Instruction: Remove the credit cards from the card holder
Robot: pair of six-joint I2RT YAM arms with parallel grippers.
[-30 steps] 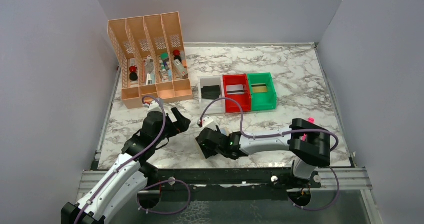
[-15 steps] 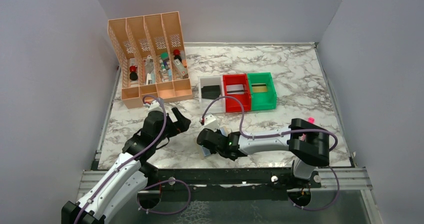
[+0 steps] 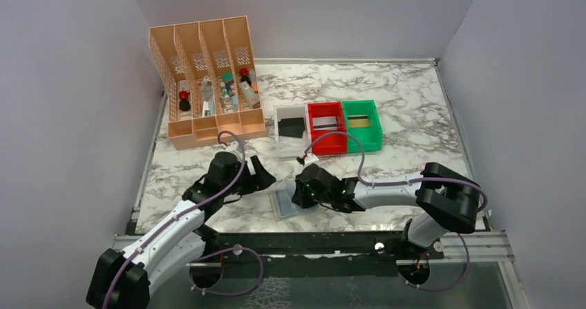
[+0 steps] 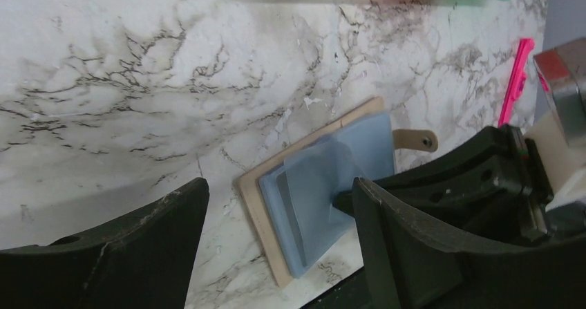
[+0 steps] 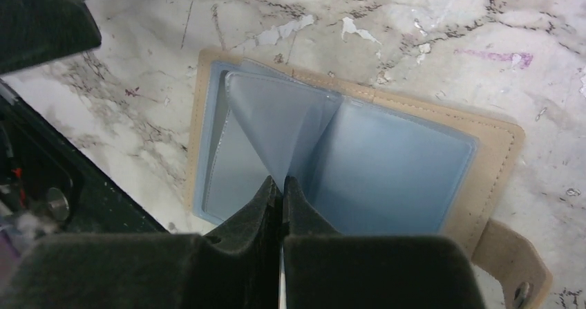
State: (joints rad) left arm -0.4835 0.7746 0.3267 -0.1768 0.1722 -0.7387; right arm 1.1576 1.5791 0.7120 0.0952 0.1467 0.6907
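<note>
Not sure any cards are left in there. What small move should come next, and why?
Probably lower the open left gripper onto the tan cover of the card holder to pin it. The right gripper is shut on a pale blue inner leaf, raised off the open holder; pulling it could drag the loose holder along.

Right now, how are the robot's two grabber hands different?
The left gripper is wide open, but the right gripper is pinched shut. The left gripper holds nothing, while the right gripper grips a blue inner sheet of the card holder. Both are black and sit low by that card holder.
</note>
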